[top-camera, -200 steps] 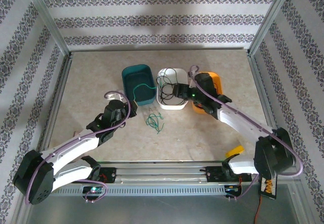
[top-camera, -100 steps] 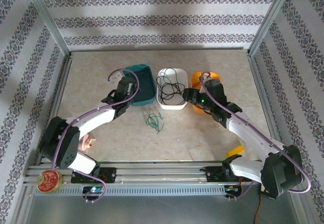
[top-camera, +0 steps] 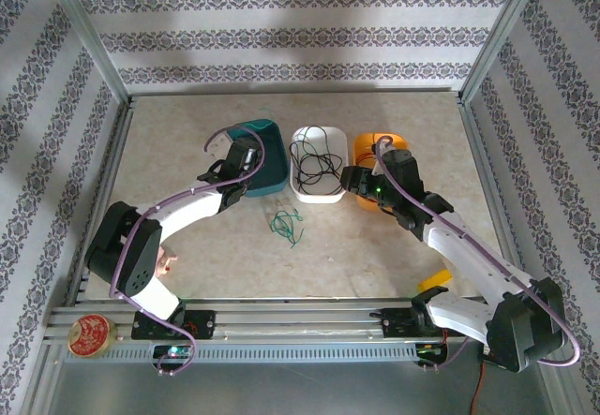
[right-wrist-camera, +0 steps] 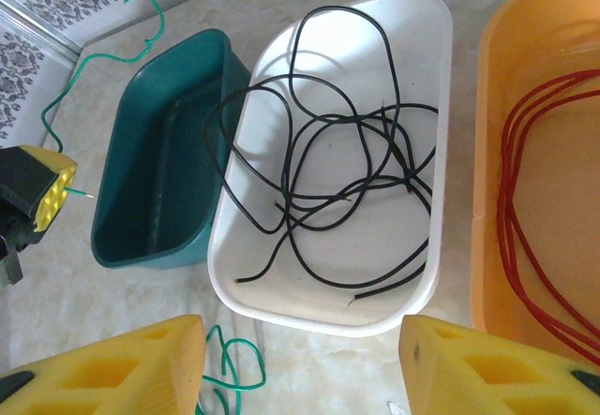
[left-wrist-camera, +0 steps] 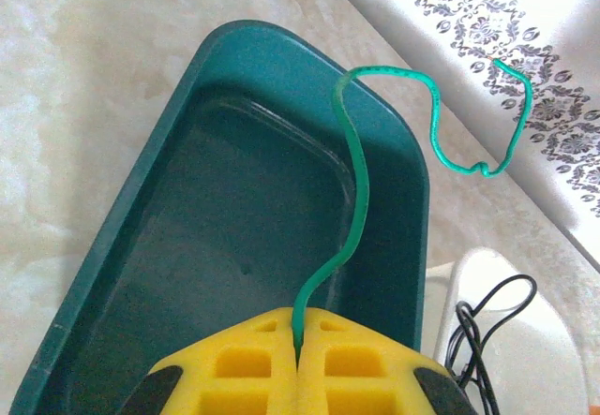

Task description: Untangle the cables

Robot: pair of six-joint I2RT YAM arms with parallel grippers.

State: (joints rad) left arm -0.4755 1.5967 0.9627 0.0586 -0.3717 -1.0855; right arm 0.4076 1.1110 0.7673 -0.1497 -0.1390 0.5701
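Observation:
My left gripper (left-wrist-camera: 300, 349) is shut on one end of a green cable (left-wrist-camera: 361, 181), which rises in a wavy line over the teal tray (left-wrist-camera: 131, 218). From above, the left gripper (top-camera: 246, 157) hangs over the teal tray (top-camera: 272, 179). Several black cables (right-wrist-camera: 394, 148) lie looped in the white tray (right-wrist-camera: 328, 317). Red cables (right-wrist-camera: 507, 190) lie in the orange tray (right-wrist-camera: 487, 153). More green cables (top-camera: 286, 226) sit in a small heap on the table in front of the trays. My right gripper (right-wrist-camera: 300, 335) is open and empty, just over the right edge of the white tray.
The three trays stand side by side at mid-table. A yellow scrap (top-camera: 436, 279) lies near the right arm's base. A red round disc (top-camera: 86, 333) rests on the front rail at the left. Metal frame posts and patterned walls close in the sides.
The left arm has swung forward, carrying the green cable over the teal tray. The right gripper has drawn back slightly from above the white tray.

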